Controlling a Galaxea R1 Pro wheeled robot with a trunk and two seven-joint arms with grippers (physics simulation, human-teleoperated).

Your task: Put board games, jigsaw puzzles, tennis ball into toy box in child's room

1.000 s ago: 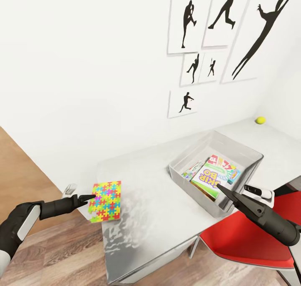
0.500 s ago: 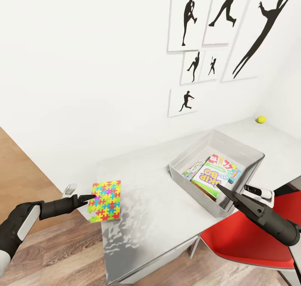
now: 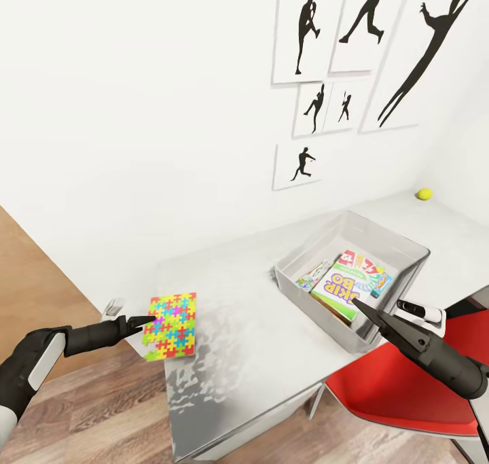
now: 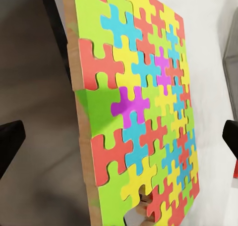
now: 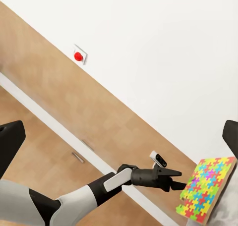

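Observation:
A jigsaw puzzle (image 3: 172,326) of bright interlocking pieces lies at the left end of the table (image 3: 251,314), partly over its edge. My left gripper (image 3: 145,324) is at the puzzle's left edge and open. In the left wrist view the puzzle (image 4: 139,112) lies between the widely spread fingers. The toy box (image 3: 324,320) holds board games: a Skip-Bo box (image 3: 343,289), a red-and-white one (image 3: 367,267) and a green-edged one (image 3: 312,275). My right gripper (image 3: 360,308) hovers open over the box's near wall, holding nothing. The tennis ball (image 3: 424,194) rests on the table's far right.
A red chair (image 3: 407,389) is tucked under the table on the right, below my right arm. Framed silhouette prints (image 3: 353,63) hang on the white wall behind the table. Wood plank floor (image 3: 81,416) lies to the left. The right wrist view shows my left arm (image 5: 144,179) and the puzzle (image 5: 207,189).

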